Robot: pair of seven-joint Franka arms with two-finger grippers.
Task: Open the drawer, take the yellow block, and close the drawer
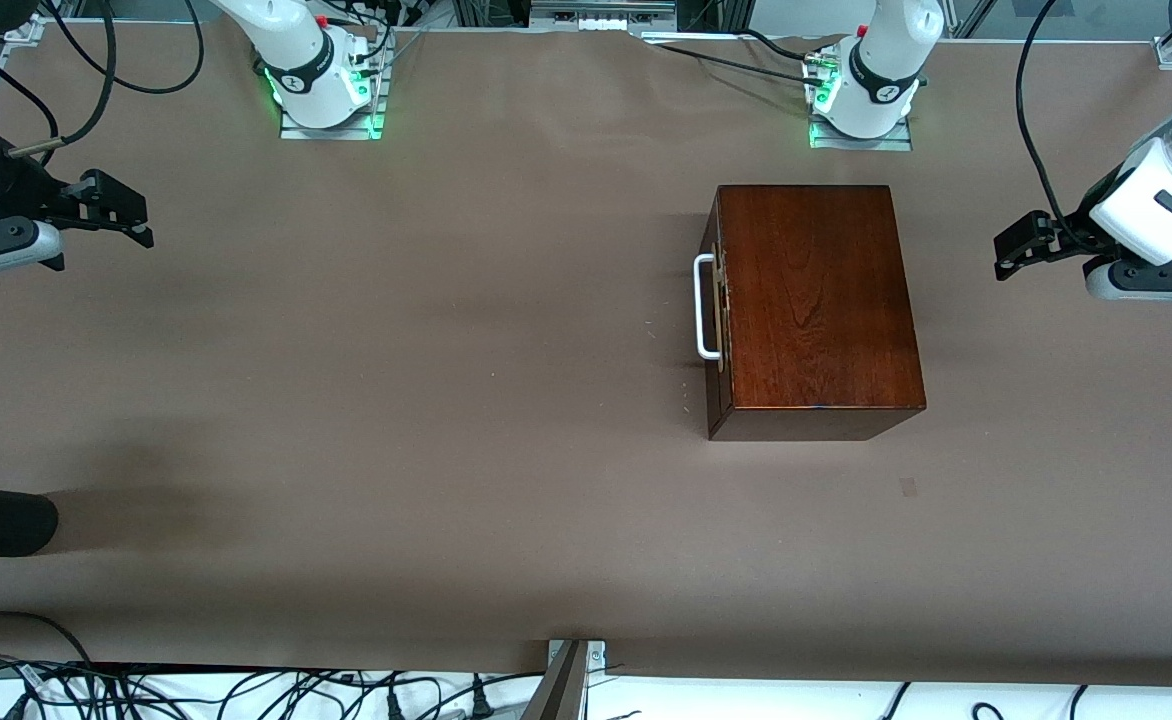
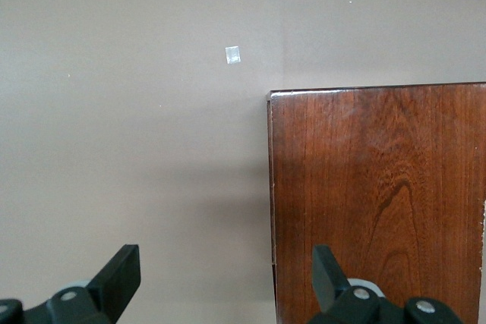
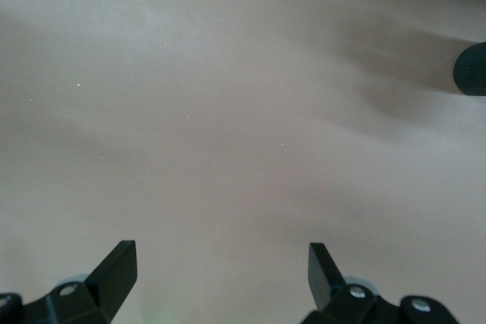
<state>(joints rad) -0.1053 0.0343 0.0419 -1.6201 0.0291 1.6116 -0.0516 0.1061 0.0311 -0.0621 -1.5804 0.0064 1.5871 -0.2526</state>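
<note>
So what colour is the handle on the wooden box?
White; the handle shows best in the front view, against the dark reddish-brown box.

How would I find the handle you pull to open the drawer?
Look for the big dark reddish-brown wooden box on the brown table, toward the left arm's end. On its side that faces the right arm's end sits the closed drawer, and on it a white U-shaped handle. It is the only white part on the dark box.

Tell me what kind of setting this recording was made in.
Most likely a robotics lab bench: two arm bases bolted along the edge of a paper-covered table, loose cables along its edges, and a single prop, a wooden box with its drawer shut.
</note>
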